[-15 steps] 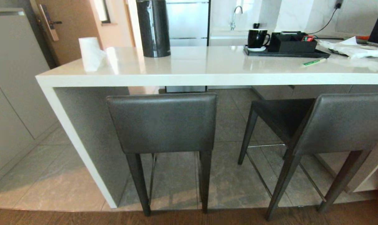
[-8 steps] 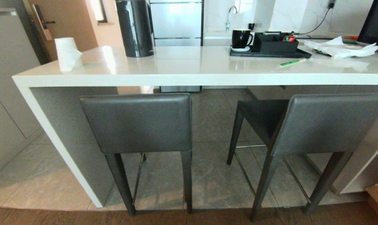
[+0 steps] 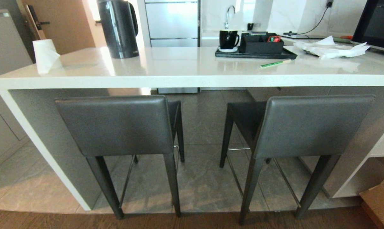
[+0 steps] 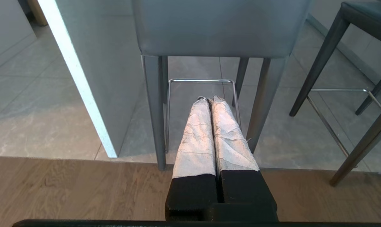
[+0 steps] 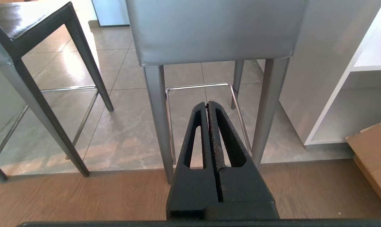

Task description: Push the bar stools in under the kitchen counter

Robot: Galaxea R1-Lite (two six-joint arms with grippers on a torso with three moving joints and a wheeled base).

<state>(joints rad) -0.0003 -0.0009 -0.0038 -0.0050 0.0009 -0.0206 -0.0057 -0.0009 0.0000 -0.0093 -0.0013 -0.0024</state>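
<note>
Two dark grey bar stools stand side by side at the white kitchen counter [image 3: 192, 79]. The left stool [image 3: 115, 125] has its seat partly under the slab; the right stool [image 3: 312, 125] stands a little further out and slightly turned. Neither arm shows in the head view. My left gripper [image 4: 210, 99] is shut and empty, held low, pointing at the left stool's legs and footrest [image 4: 200, 81]. My right gripper [image 5: 207, 104] is also shut and empty, aimed below the right stool's backrest [image 5: 215, 30] at its footrest [image 5: 198, 86].
On the counter stand a black kettle [image 3: 117, 28], a paper roll [image 3: 45, 55], a black tray [image 3: 255, 54] with a mug, crumpled paper and a green pen [image 3: 273, 64]. A white shelf unit [image 3: 382, 146] and a cardboard box [image 3: 381, 200] sit at right. Wood flooring meets tiles under the stools.
The whole head view has shifted left across the picture, so the camera has moved rightward; both stools now sit more centred. The stools themselves have not visibly moved.
</note>
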